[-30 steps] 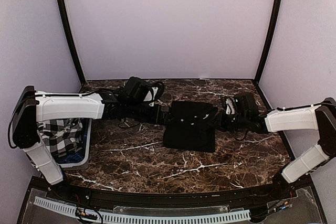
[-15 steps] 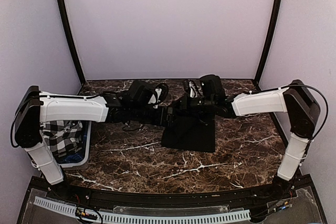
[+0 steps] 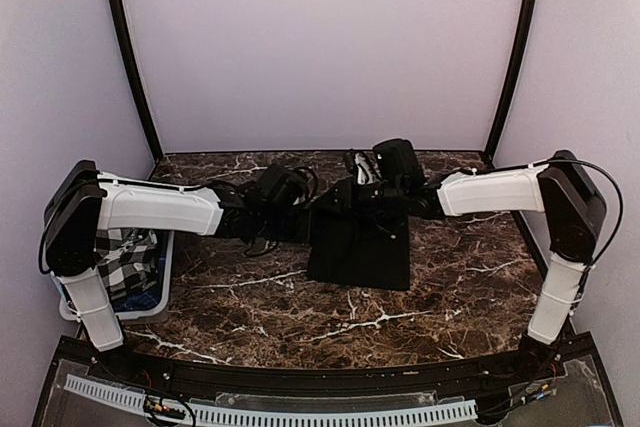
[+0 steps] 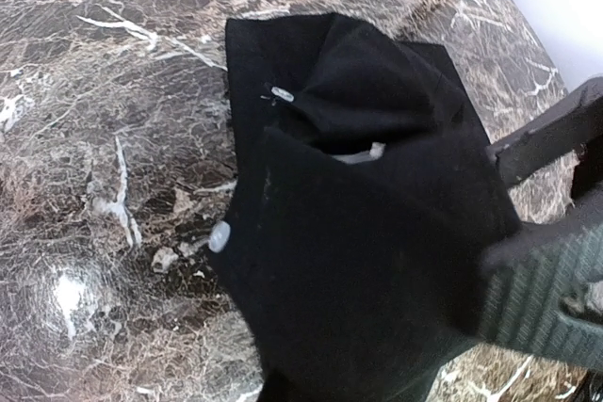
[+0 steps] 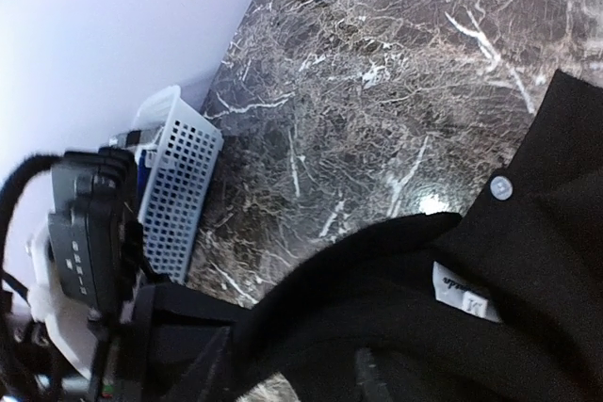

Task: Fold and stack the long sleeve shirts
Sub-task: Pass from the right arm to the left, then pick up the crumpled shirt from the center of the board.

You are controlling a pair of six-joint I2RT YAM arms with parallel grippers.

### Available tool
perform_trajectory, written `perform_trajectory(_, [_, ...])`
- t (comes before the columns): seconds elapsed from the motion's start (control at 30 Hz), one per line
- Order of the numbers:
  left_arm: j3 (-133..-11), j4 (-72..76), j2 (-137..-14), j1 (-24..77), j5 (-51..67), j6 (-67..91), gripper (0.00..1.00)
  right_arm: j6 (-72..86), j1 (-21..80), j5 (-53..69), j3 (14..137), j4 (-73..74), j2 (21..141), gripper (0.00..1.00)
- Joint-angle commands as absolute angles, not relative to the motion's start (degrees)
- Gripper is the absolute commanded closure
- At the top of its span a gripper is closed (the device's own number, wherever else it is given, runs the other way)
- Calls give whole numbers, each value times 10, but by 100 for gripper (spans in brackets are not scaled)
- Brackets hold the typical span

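Our left gripper (image 3: 308, 219) is closed on the left edge of the black long sleeve shirt (image 3: 360, 247), pinching up a flap of cloth, we judge, to carry it across as a fold. Our right gripper (image 3: 362, 197) is raised over the shirt's far edge. Dark cloth crowds its wrist view, and though its jaws are parted, we cannot tell whether they are holding anything.

The shirt lies mid-table as a rough rectangle, partly folded. It is soft, matte and limp, with small pale buttons (image 4: 220, 235) and a white neck label (image 5: 466, 300). Under it the table (image 3: 250, 297) is hard, glossy brown marble pattern veined in white. Well to the left, at the table's edge, a white slatted plastic basket (image 3: 165, 282) holds checked cloth (image 3: 125, 252).
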State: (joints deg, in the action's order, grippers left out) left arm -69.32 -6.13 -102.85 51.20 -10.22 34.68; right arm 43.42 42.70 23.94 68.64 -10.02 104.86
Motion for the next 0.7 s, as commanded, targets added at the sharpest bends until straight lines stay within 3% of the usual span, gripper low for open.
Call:
perform_trajectory(0.0, [-712,-77,-1014,500,-141,345,100,345,412,151,683,-28,984,48])
perform_trajectory(0.07, [-712,-81,-1011,493,-140,338,100,315,397,112,663,-4,957,36])
perform_trajectory(0.17, [-713,-86,-1006,483,-138,323,100,280,364,79,616,-2,920,25])
perform_trajectory(0.5, [-713,-74,-977,464,-117,283,100,112,312,55,544,-18,941,27])
perform_trajectory(0.67, [-726,-76,-978,460,-112,273,100,69,306,48,526,-71,976,23])
